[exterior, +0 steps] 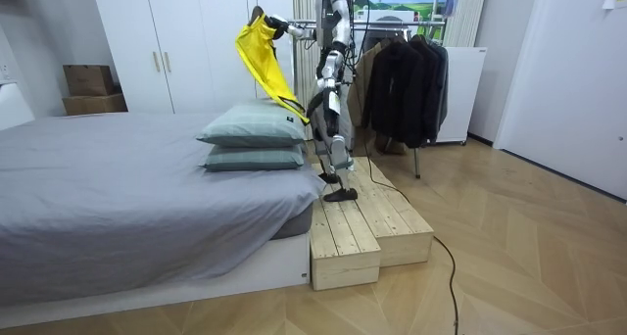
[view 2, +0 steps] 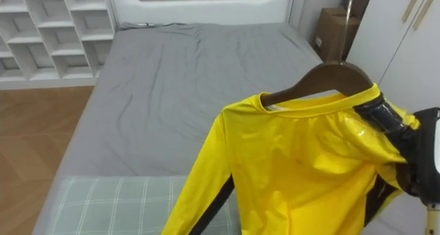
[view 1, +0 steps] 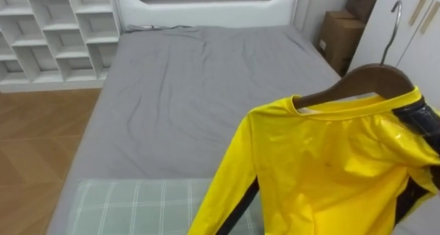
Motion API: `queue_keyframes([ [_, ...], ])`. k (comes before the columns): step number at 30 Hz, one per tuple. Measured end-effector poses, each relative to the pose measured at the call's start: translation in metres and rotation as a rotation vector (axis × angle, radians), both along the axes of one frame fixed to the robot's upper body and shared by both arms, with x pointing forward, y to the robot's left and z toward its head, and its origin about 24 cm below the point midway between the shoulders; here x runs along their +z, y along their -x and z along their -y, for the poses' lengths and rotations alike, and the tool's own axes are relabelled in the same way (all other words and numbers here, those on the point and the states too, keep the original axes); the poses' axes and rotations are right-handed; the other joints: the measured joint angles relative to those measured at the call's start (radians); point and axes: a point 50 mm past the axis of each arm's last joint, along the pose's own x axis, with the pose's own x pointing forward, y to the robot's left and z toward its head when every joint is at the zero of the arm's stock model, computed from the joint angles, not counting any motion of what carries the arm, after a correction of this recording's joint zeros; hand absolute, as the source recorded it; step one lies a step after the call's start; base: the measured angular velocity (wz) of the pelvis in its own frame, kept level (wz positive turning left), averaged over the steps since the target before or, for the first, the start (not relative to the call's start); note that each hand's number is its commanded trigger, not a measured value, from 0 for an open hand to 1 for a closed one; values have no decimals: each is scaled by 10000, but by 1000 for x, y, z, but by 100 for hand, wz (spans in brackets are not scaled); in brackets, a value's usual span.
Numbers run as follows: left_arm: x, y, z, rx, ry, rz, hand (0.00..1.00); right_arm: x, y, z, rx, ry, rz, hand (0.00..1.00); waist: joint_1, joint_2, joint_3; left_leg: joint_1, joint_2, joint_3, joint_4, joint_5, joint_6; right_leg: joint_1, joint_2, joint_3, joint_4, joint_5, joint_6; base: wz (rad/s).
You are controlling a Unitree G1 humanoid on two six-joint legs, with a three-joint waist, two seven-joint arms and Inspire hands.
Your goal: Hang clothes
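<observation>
Room view, grey bed (exterior: 118, 198), wooden steps (exterior: 367, 222), yellow shirt (exterior: 263, 63)

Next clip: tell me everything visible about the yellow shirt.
The yellow shirt is long-sleeved and glossy, with dark stripes down sleeve and side. It hangs on a dark wooden hanger with a metal hook, held up above the grey bed and pillows. The right hand grips its shoulder; one sleeve dangles.

Shirt (view 1: 323, 173) on hanger (view 1: 364, 80) above bed (view 1: 172, 91), pillow (view 1: 130, 207) beneath, shelves (view 1: 48, 29) beyond at left
</observation>
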Motion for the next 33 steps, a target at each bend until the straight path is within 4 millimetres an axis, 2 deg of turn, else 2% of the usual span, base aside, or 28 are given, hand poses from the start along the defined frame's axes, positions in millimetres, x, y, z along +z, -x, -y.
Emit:
queue_keyframes([
  [10,-10,74,25,-417,2157,-2266,0,16,5,-13,334,626,-18,100,154,-82,45,-9,-111,187,-11,-115,162,-220,-50,298,218,-111,110,-5],
  [15,-11,89,34,-1706,3177,-3129,0,31,4,-20,553,638,152,100,187,-156,88,-33,-136,259,-7,-159,208,-306,-93,322,371,-127,161,-2],
  [20,-14,79,37,-3026,3705,-3432,0,48,4,-30,1010,503,743,100,213,-218,93,-183,-156,315,8,-179,238,-455,-113,349,388,-140,187,-1],
  [21,-15,76,38,-3171,3763,-3410,0,49,3,-32,1125,447,794,100,240,-278,58,-169,-156,326,16,-178,238,-445,-112,363,383,-140,187,0],
  [22,-16,73,38,-3374,3794,-3416,0,48,2,-35,1243,364,804,100,224,-255,77,-173,-155,336,44,-178,238,-427,-110,361,363,-140,187,0],
  [25,-18,58,39,-4097,3818,-3352,0,44,0,-45,1634,235,620,100,233,-359,72,-195,-157,377,85,-178,238,-424,-119,331,349,-142,191,0],
  [26,-19,55,39,-4235,3822,-3327,0,43,-1,-47,1741,210,575,100,231,-305,108,-196,-157,388,85,-178,238,-424,-115,343,334,-142,192,0],
  [31,-22,33,40,-5379,3818,-3068,0,35,-5,-64,2614,-355,72,100,294,-306,107,-168,-143,539,85,-179,236,-426,-112,351,321,-135,198,-2],
  [33,-22,32,41,-5626,3827,-3126,0,33,-6,-67,2786,-489,-64,100,302,-292,112,-170,-139,553,85,-181,235,-426,-113,345,305,-128,197,0],
])
